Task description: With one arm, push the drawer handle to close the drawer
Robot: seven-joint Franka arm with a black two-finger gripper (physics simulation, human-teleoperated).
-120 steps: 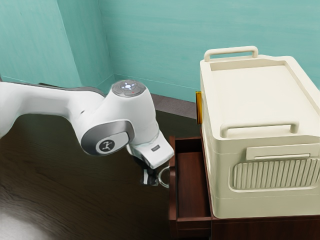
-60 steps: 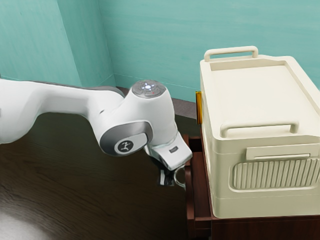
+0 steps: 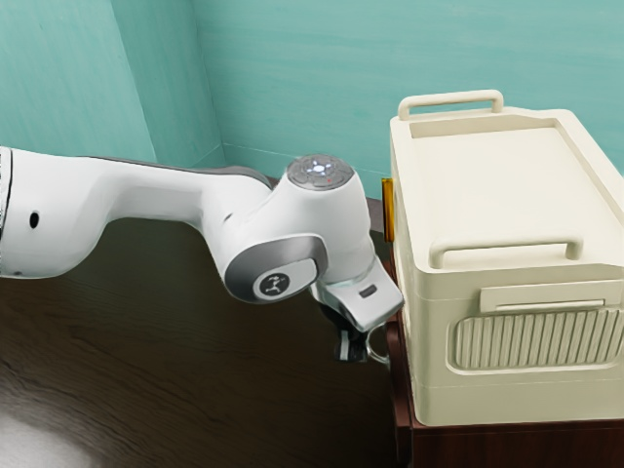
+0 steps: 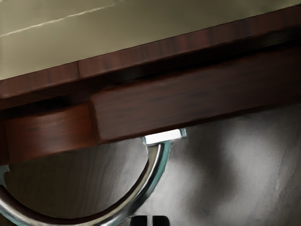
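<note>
Drawer front (image 3: pixel 399 385), left edge of dark red cabinet (image 3: pixel 507 448), nearly closed by appearance; curved metal handle (image 4: pixel 156 172) attached. End effector (image 4: pixel 149 220) beside handle, narrow, slim gap, nothing gripped. Risk: slip off the curve under off-centre pushing, drawer left ajar or skewed. In wrist view, square mount (image 4: pixel 163 136) and dark seam (image 4: pixel 211 59); in exterior view, cream storage box (image 3: pixel 507 341) atop cabinet, arm (image 3: pixel 146 200) from left

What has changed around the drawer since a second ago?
The dark reddish-brown wooden drawer has slid inward, toward the exterior view's right, its open interior now hidden. Its curved metal handle moved with it, and the black gripper advanced the same way. The cream plastic case stayed put.
</note>
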